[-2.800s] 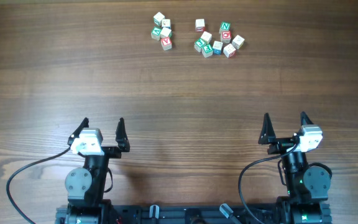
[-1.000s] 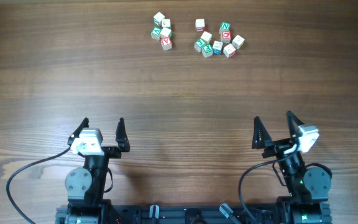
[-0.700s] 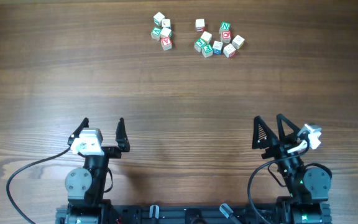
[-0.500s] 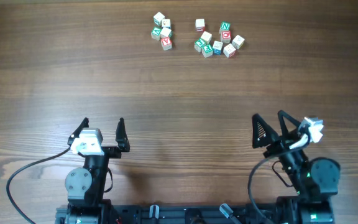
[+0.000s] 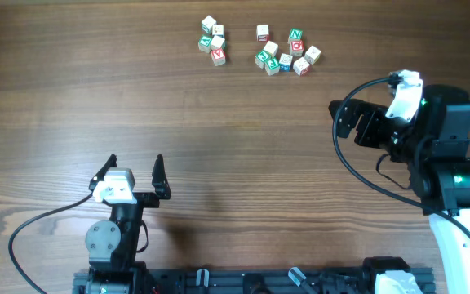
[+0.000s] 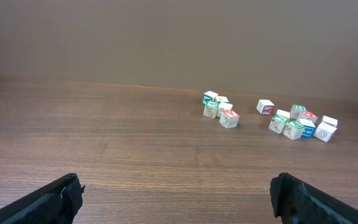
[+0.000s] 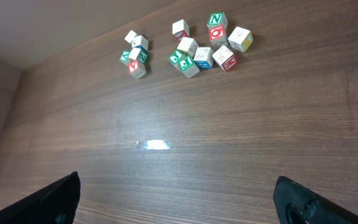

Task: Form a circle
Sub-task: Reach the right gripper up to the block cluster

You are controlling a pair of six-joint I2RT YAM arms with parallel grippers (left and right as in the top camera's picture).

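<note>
14 letter blocks (image 5: 270,49) near the worktop's (image 5: 235,122) far edge, in two clumps: left clump (image 5: 213,39) has 5, right clump (image 5: 285,52) has 9 (several touching, small gap between clumps). Left gripper (image 5: 135,161) by the near edge, fingers spread, empty. Right gripper (image 7: 176,180) hangs over the right side, fingers spread wide, empty.

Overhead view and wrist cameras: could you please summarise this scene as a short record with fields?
Surface: wooden table
Left block group: the smaller one, lettered cubes, far side of the table
Right block group: the larger one, beside it with a gap between
Arrangement: two loose clusters, no circle yet
Left gripper: open, empty, near its base
Right gripper: open, empty, facing the blocks, apart from them
</note>
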